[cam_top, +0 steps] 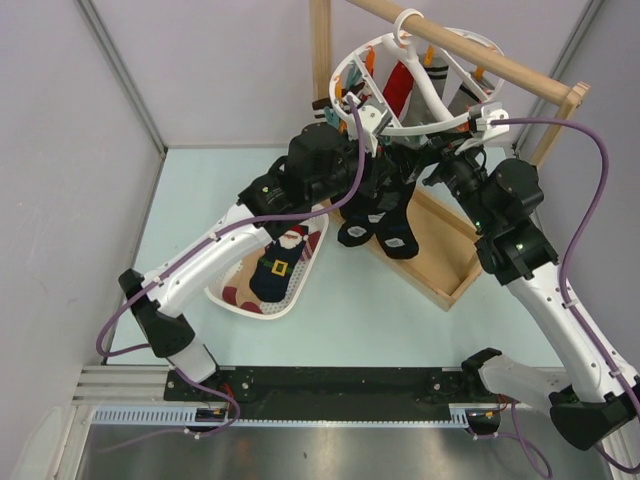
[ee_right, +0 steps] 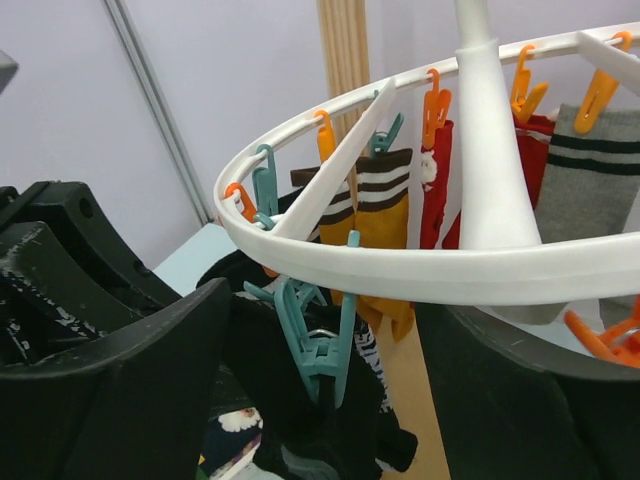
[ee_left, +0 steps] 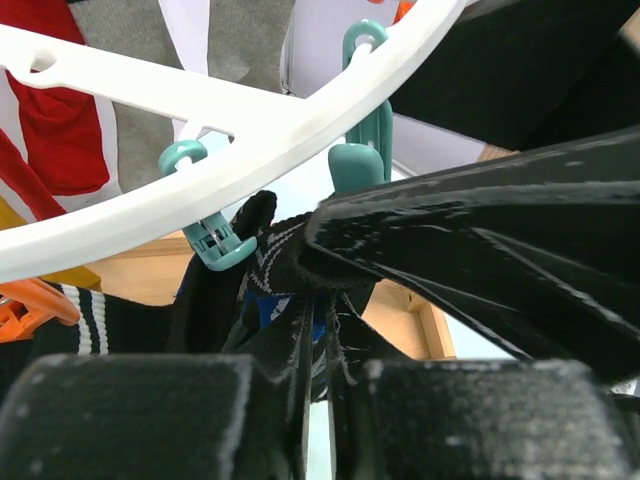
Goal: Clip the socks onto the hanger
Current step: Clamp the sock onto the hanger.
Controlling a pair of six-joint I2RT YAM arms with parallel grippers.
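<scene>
The white ring hanger (cam_top: 437,100) hangs from the wooden rail, with red, grey and yellow socks clipped at its far side. Dark socks (cam_top: 385,225) hang from its near rim. My left gripper (cam_top: 368,125) is under the ring's near rim. In the left wrist view it (ee_left: 320,400) is shut on the cuff of a black sock (ee_left: 285,255), just under a teal clip (ee_left: 365,160) on the ring (ee_left: 250,130). My right gripper (cam_top: 483,120) is open. In the right wrist view its fingers (ee_right: 130,380) flank a teal clip (ee_right: 325,345) that grips a dark sock (ee_right: 290,400).
A white tray (cam_top: 305,290) holding a navy Santa-pattern sock (cam_top: 282,262) lies on the table at centre left. The wooden frame's base (cam_top: 455,265) lies under the hanger, its post (cam_top: 320,45) at the back. Grey walls stand on both sides.
</scene>
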